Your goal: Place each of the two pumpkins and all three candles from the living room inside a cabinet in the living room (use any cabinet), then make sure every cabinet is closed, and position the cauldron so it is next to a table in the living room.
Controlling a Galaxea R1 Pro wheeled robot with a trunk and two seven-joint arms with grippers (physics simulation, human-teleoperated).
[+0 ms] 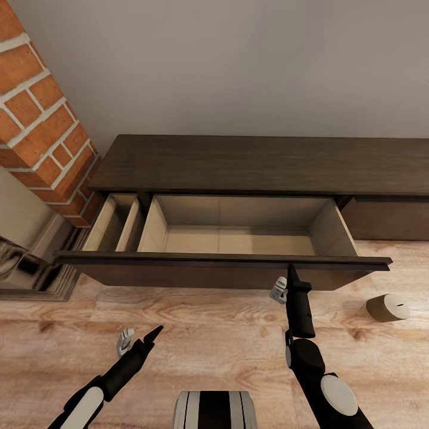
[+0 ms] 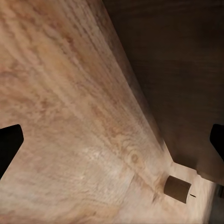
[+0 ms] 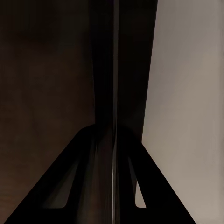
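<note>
The long dark brown cabinet (image 1: 250, 164) stands against the wall with its wide drawer (image 1: 238, 241) pulled out, its pale beige inside bare. My right gripper (image 1: 291, 273) reaches up to the drawer front's top lip. In the right wrist view its fingers (image 3: 113, 136) are pressed together on that thin dark edge. One beige candle (image 1: 387, 307) stands upright on the wood floor, right of the drawer. It also appears in the left wrist view as a candle (image 2: 177, 189) beside the cabinet's base. My left gripper (image 1: 142, 338) hovers open and low over the floor, holding nothing.
A narrower compartment (image 1: 113, 223) at the drawer's left end is also open. A red brick column (image 1: 42, 113) and a beige fireplace base (image 1: 30, 262) stand at the left. Wood floor (image 1: 214, 339) spreads in front of the cabinet.
</note>
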